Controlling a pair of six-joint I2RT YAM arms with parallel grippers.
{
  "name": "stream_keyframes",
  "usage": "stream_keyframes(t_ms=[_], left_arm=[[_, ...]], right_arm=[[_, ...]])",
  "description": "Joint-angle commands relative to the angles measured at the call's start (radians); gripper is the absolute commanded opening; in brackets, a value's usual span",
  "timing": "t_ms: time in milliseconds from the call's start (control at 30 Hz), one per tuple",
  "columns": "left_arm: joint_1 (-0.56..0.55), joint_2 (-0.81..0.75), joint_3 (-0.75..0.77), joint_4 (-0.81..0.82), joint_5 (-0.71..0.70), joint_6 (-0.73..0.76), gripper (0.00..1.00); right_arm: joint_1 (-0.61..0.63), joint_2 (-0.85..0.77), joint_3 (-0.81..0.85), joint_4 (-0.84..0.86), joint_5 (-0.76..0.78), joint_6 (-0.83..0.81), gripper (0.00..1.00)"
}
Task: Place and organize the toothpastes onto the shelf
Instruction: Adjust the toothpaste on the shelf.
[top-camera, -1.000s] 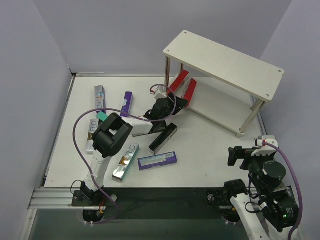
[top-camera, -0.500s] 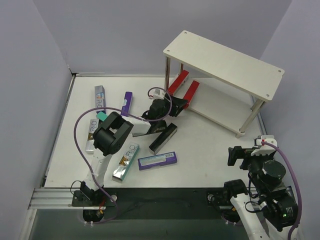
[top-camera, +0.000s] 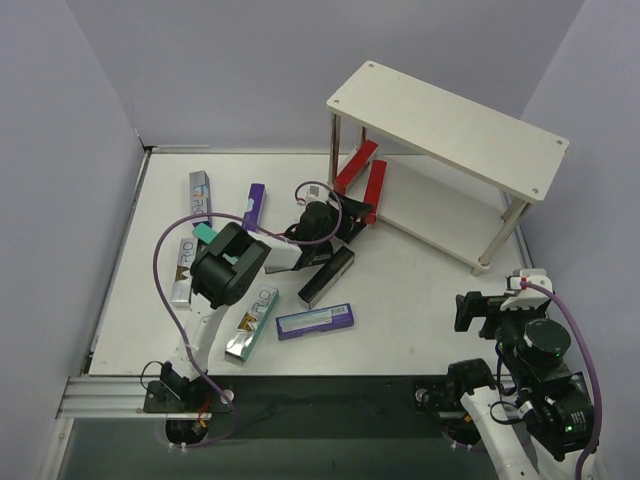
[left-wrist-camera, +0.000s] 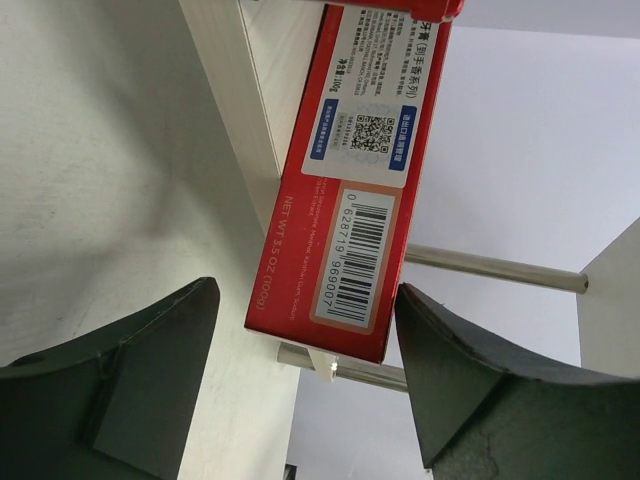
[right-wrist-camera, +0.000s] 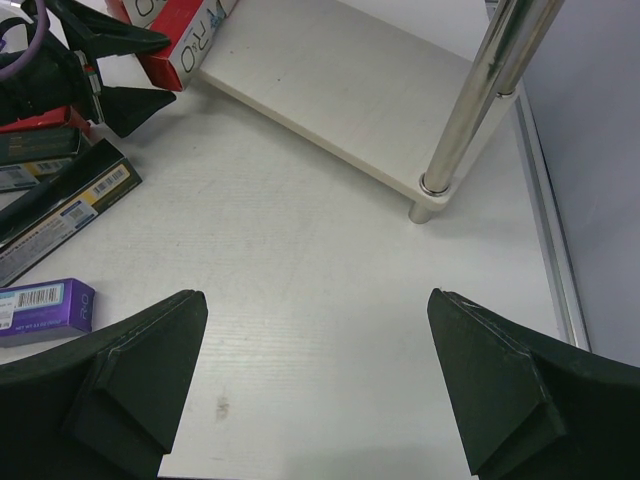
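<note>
The shelf (top-camera: 450, 125) stands at the back right. Two red toothpastes lie side by side at the left end of its lower board (top-camera: 430, 205): one (top-camera: 355, 165) further back, one (top-camera: 374, 188) nearer. My left gripper (top-camera: 355, 222) is open around the near end of the nearer red carton (left-wrist-camera: 365, 170), with a gap on each side of it. That carton rests on the board's edge. My right gripper (top-camera: 468, 310) hangs open over bare table at the front right, with nothing between its fingers (right-wrist-camera: 150, 380).
Several more toothpastes lie loose on the left half of the table: a purple one (top-camera: 315, 320), a black one (top-camera: 327, 277), a silver and teal one (top-camera: 252, 322), a silver one (top-camera: 200, 195), another purple one (top-camera: 253, 207). A metal shelf leg (right-wrist-camera: 480, 90) stands ahead of my right gripper.
My left gripper's jaws have opened and let go of the nearer red carton, which now lies on the lower board next to the other red one. The right arm has not moved.
</note>
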Motion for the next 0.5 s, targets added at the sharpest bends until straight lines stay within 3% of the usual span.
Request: stream_keyframes(t_ms=[0,300,467], left_arm=[[0.007,-0.014,0.011,-0.003,-0.003,0.004,0.85],[0.012,-0.149,-0.065,-0.069,-0.042,0.158,0.91],[-0.011,-0.256,-0.059,-0.274,-0.128,0.336,0.91]], right_arm=[[0.007,0.027,-0.001,0.035,-0.007,-0.011,1.00],[0.007,0.023,-0.001,0.035,-0.012,-0.014,1.00],[0.007,0.017,-0.002,0.034,-0.016,-0.014,1.00]])
